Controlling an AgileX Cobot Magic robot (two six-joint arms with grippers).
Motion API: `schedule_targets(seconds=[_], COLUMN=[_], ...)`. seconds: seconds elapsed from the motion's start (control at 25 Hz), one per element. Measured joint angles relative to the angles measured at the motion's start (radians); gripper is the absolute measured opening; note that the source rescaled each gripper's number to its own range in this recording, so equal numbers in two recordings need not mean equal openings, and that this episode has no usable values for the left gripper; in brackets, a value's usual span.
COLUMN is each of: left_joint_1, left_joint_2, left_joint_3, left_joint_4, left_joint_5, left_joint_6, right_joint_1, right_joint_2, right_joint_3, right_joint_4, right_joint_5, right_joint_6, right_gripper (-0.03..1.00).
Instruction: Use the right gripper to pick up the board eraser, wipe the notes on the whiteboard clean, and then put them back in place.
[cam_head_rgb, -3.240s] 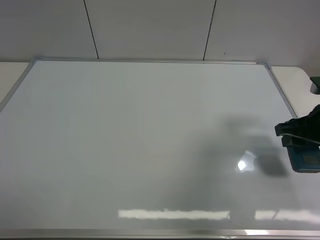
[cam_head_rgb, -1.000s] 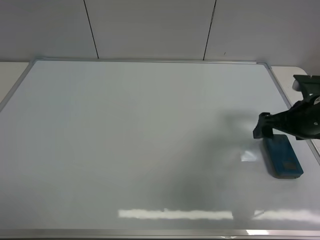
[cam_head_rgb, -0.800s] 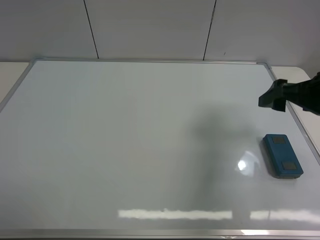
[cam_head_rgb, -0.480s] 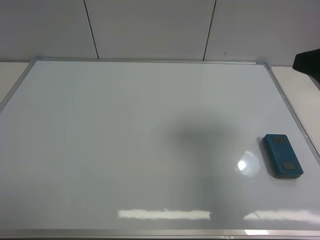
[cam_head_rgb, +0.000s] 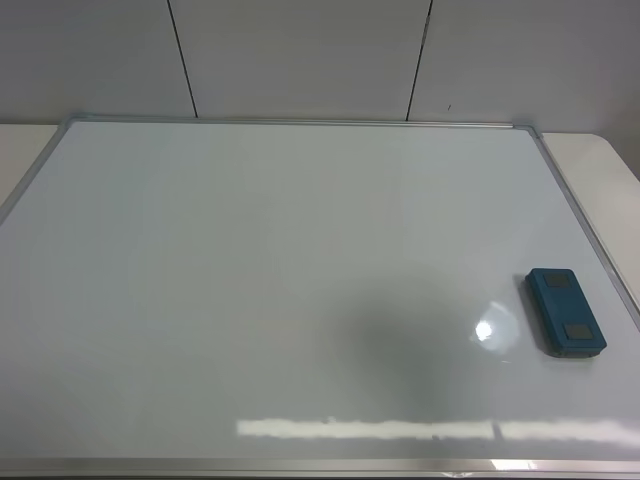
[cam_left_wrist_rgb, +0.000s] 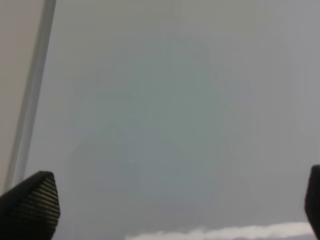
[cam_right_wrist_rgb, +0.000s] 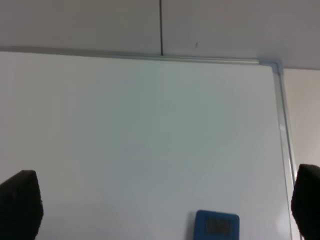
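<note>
The teal-blue board eraser (cam_head_rgb: 566, 311) lies flat on the whiteboard (cam_head_rgb: 280, 290) near its right frame edge, with nothing touching it. It also shows in the right wrist view (cam_right_wrist_rgb: 216, 225). No notes show on the board; its surface is blank white. Neither arm shows in the exterior view. In the right wrist view the right gripper (cam_right_wrist_rgb: 165, 207) is open and empty, raised well back from the eraser, with one fingertip (cam_right_wrist_rgb: 20, 207) at each side. In the left wrist view the left gripper (cam_left_wrist_rgb: 170, 202) is open and empty above the board's left frame (cam_left_wrist_rgb: 32, 95).
The whiteboard's silver frame (cam_head_rgb: 300, 121) runs along the back by a pale panelled wall (cam_head_rgb: 300, 55). Beige table surface (cam_head_rgb: 600, 165) shows past the board's right edge and at its left corner (cam_head_rgb: 20, 140). Light glare stripes lie near the board's front edge.
The right gripper set the eraser down on the board's right side, opened, then rose and drew back to the right out of the exterior view. The eraser stays where it was put.
</note>
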Motion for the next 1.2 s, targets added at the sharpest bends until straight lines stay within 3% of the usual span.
schedule_targets(seconds=[0.2, 0.44, 0.8, 1.2], left_joint_1=[0.0, 0.0, 0.0, 0.0], left_joint_2=[0.0, 0.0, 0.0, 0.0], left_joint_3=[0.0, 0.0, 0.0, 0.0], left_joint_4=[0.0, 0.0, 0.0, 0.0], left_joint_5=[0.0, 0.0, 0.0, 0.0], left_joint_6=[0.0, 0.0, 0.0, 0.0], right_joint_1=[0.0, 0.0, 0.0, 0.0], right_joint_2=[-0.107, -0.174, -0.236, -0.237], right_joint_3=[0.0, 0.0, 0.03, 0.029], right_joint_4=[-0.146, -0.221, -0.269, -0.276], right_joint_5=[0.118, 0.235, 0.334, 0.361], right_joint_6=[0.117, 0.136, 0.163, 0.204], right_gripper=[1.0, 1.0, 1.0, 1.0])
